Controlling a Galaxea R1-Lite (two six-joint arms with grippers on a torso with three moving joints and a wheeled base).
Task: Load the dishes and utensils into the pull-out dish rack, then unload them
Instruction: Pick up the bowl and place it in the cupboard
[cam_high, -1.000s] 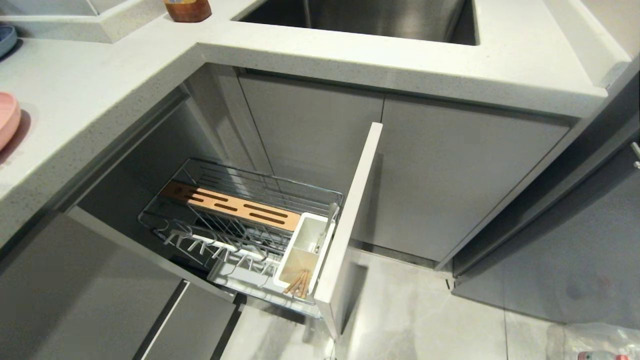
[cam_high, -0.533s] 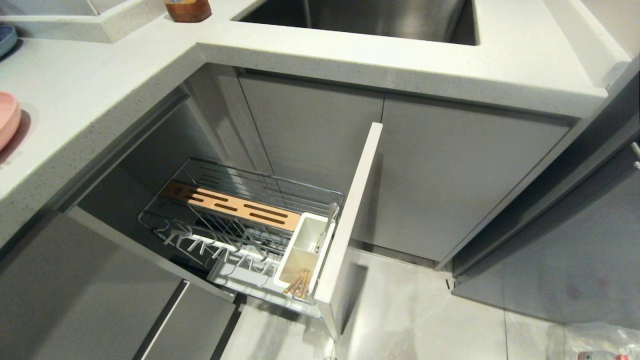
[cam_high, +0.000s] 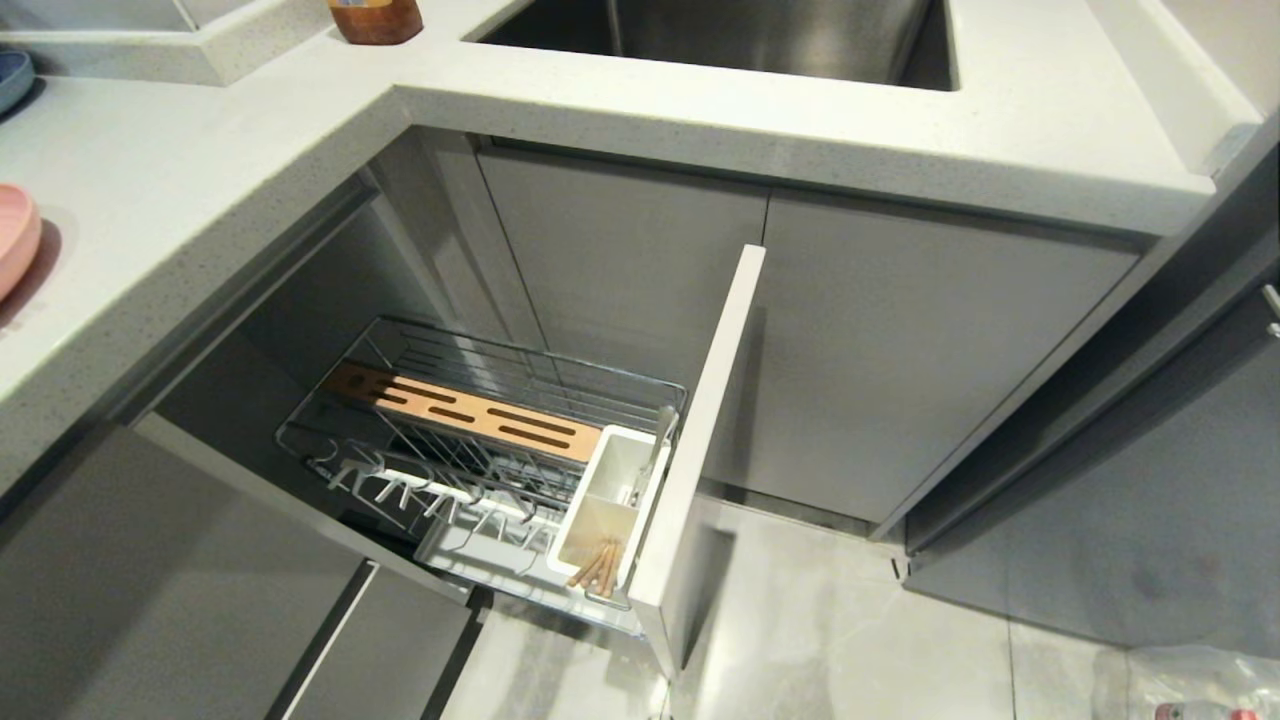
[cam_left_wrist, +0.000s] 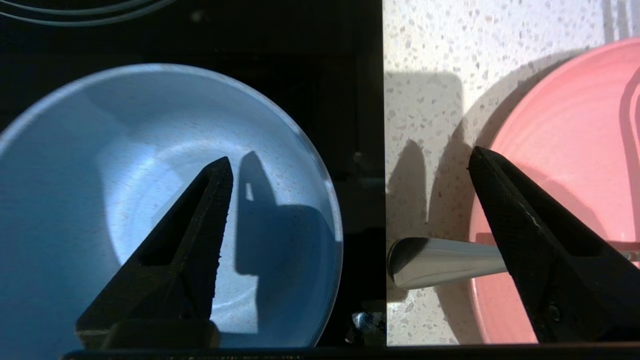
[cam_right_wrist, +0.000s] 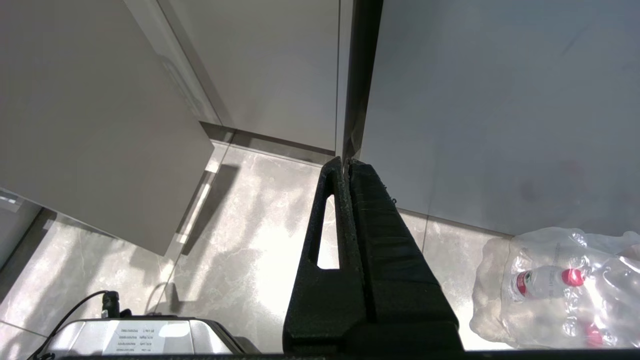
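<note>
While the left gripper (cam_left_wrist: 350, 165) is held over the countertop (cam_left_wrist: 430, 60) with its jaws spread wide and nothing between them, one fingertip (cam_left_wrist: 220, 175) is seen above the pale blue bowl (cam_left_wrist: 125, 165) and the other above the rim of the pink plate (cam_left_wrist: 575, 130). Between bowl and plate, a shiny metal piece (cam_left_wrist: 440, 257) is seen jutting from under the far finger; it cannot be identified with certainty. The bowl is set on a dark surface (cam_left_wrist: 360, 100) beside the speckled stone.

In the head view neither arm is shown. The pull-out dish rack (cam_high: 480, 440) is drawn out below the counter, its wire slots bare; the chopsticks (cam_high: 597, 565) are stood in the white caddy (cam_high: 610, 500), and the spoon (cam_high: 655, 450) is leaned in its rear compartment. The right gripper (cam_right_wrist: 347, 165) is parked low over the floor (cam_right_wrist: 240, 235), its fingers pressed together on nothing.

Trouble is judged likeliest at the next grasp: with the jaws straddling two dishes, a descent could land on both rims, and a smooth rim pinched off-centre could slip out and be dropped.

Small print is visible on a grey unit (cam_right_wrist: 135, 337) by the floor, but it cannot be read; red-labelled bottles (cam_right_wrist: 545, 282) lie in plastic wrap, their labels unreadable.
</note>
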